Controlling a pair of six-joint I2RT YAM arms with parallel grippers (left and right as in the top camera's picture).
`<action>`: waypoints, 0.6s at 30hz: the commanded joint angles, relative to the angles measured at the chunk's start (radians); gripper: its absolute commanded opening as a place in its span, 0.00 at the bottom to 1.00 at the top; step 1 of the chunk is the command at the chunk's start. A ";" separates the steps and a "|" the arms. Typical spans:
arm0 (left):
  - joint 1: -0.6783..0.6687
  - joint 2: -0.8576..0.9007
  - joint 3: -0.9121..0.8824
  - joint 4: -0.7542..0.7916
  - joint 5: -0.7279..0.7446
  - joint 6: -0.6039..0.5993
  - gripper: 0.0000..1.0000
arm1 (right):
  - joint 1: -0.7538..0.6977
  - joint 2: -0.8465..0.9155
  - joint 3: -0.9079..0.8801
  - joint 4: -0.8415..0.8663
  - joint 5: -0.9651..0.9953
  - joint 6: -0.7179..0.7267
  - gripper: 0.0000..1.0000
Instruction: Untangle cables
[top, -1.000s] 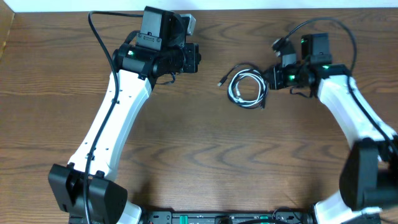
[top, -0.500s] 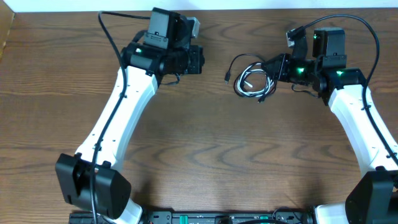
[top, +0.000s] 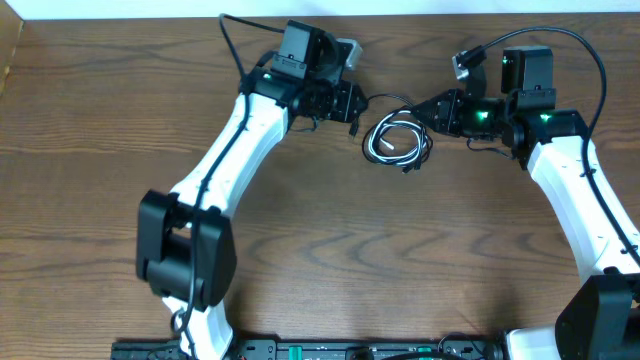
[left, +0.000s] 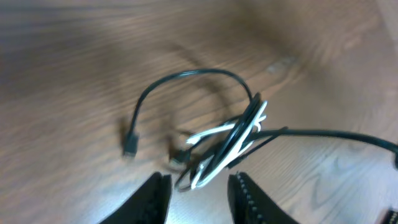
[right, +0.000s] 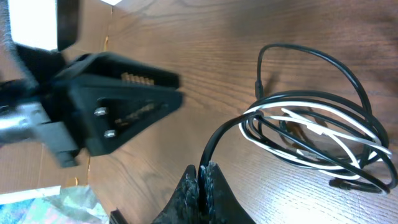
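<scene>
The cables (top: 398, 140) are a small tangle of black cords and one white cord at the table's upper middle; they also show in the left wrist view (left: 227, 140) and the right wrist view (right: 314, 137). My right gripper (top: 432, 110) is shut on a black cable (right: 214, 146) at the tangle's right edge, as its own view shows (right: 202, 177). My left gripper (top: 352, 105) is open and empty, just left of the tangle, with the coil's near end between its fingertips in its own view (left: 198, 186). A loose plug end (left: 129, 148) lies to the left.
The brown wood table (top: 320, 260) runs under both arms. Thick black robot wires loop above the right arm (top: 560, 40) and left arm (top: 240, 45). The table's pale far edge (top: 420, 8) lies close behind the grippers.
My left arm has swung right, bringing its open gripper up to the tangle's left side. The right gripper stays shut on the black cable and the tangle has shifted slightly left.
</scene>
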 joint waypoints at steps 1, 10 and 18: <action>0.000 0.053 0.011 0.049 0.139 0.037 0.41 | 0.004 -0.017 0.016 -0.003 -0.032 -0.026 0.01; -0.001 0.156 0.011 0.134 0.254 0.037 0.50 | 0.004 -0.017 0.016 -0.004 -0.032 -0.042 0.01; -0.001 0.185 0.011 0.134 0.254 0.037 0.49 | 0.004 -0.017 0.016 -0.003 -0.032 -0.045 0.01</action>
